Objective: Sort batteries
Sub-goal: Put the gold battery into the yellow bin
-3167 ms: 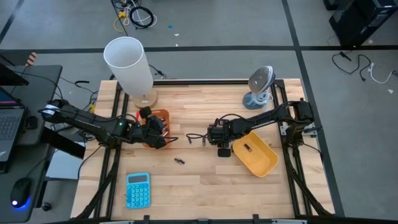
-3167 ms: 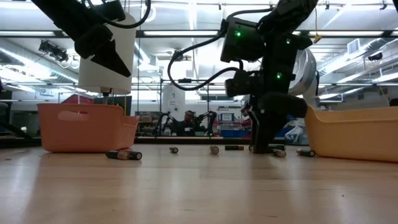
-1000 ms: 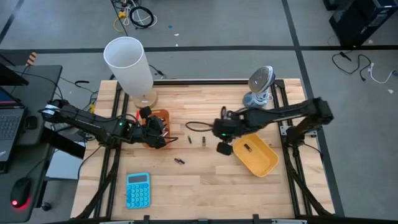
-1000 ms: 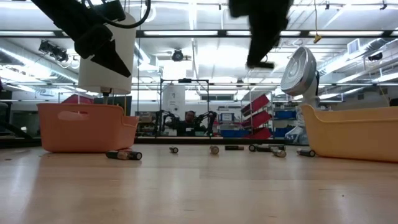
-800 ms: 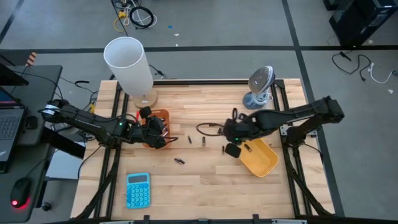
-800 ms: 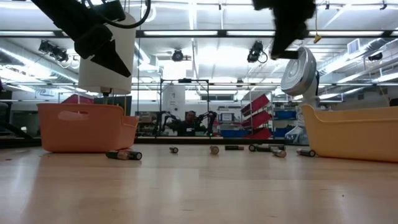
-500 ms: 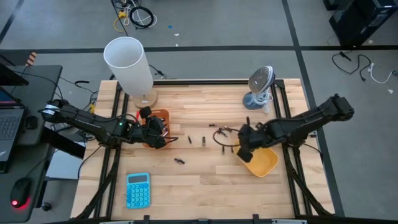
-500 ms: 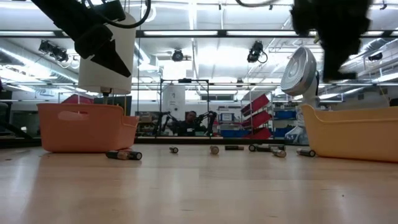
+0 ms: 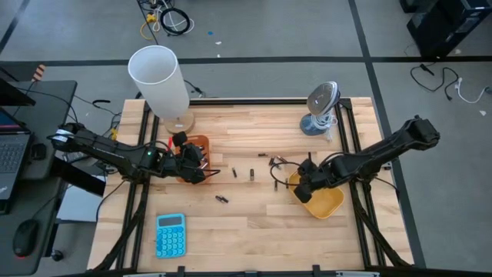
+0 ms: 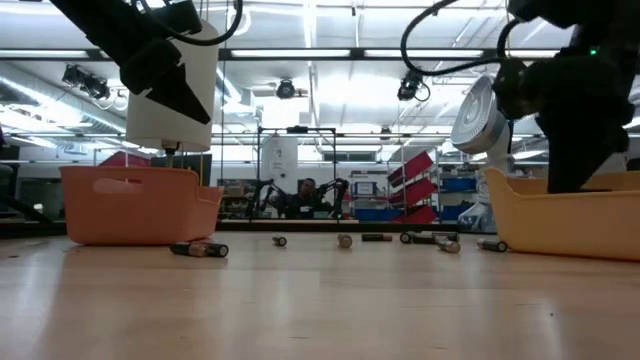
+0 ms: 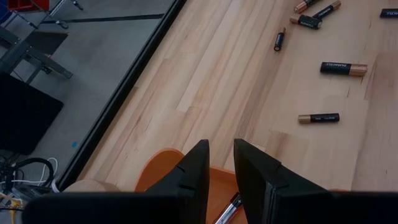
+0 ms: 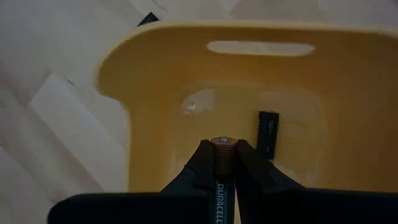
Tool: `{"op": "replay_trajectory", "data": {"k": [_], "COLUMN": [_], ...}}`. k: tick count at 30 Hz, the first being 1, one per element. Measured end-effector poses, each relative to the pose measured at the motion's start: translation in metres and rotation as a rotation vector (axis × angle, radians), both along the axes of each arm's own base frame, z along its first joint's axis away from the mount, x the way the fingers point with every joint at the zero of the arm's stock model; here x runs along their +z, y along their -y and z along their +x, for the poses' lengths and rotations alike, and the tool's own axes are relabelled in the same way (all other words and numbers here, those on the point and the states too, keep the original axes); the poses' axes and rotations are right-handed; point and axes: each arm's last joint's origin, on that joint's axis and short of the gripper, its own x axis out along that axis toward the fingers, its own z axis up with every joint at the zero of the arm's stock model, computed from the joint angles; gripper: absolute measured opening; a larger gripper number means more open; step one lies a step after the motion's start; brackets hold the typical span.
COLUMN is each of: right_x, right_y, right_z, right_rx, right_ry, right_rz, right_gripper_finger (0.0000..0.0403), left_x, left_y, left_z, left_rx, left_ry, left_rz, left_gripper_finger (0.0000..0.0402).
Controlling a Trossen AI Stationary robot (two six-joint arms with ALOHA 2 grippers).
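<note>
My right gripper (image 12: 222,154) is shut on a black-and-copper battery (image 12: 221,190) above the left end of the yellow tray (image 12: 155,81), and shows over the same end in the high view (image 9: 304,188). One dark battery (image 12: 268,132) lies on the tray's floor. My left gripper (image 11: 221,165) hangs over the orange tray (image 9: 201,143), its fingers a narrow gap apart with nothing between the tips. Several loose batteries (image 9: 251,174) lie on the wood between the trays, also in the left wrist view (image 11: 343,68). My right gripper pinches the battery's sides between its two fingers (image 12: 202,160). The battery lies along the fingers, and its copper end (image 12: 222,144) sticks out just past the tips. The fingers slant down into the tray's mouth from the table's right. The battery is clear of the tray floor.
A tall white cylinder on a wooden base (image 9: 159,77) stands behind the orange tray. A small fan (image 9: 321,108) stands at the far right, and a blue calculator (image 9: 170,235) lies near the front edge. Bare wood lies in the middle and front of the table.
My right gripper, still shut on the battery, has gone up, then toward the table's right edge and partway back down. It went from above the loose batteries to over the left end of the yellow tray.
</note>
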Motion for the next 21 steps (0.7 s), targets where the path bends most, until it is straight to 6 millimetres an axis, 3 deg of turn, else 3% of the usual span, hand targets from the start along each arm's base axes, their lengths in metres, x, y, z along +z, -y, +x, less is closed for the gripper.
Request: {"op": "replay_trajectory", "data": {"k": [9,21], "right_x": [-0.024,-0.026], "right_y": [0.003,0.003], "right_z": [-0.007,-0.008], "right_rx": [-0.061,-0.052], "right_ry": [0.025,0.038], "right_rz": [0.019,0.012], "right_gripper_finger": [0.0036,0.0051], "left_x": [0.0,0.0], "left_y": [0.0,0.0], "left_z": [0.0,0.0], "left_rx": [0.0,0.0], "left_ry": [0.0,0.0], "left_rz": [0.0,0.0], "left_gripper_finger": [0.0076,0.0076]}}
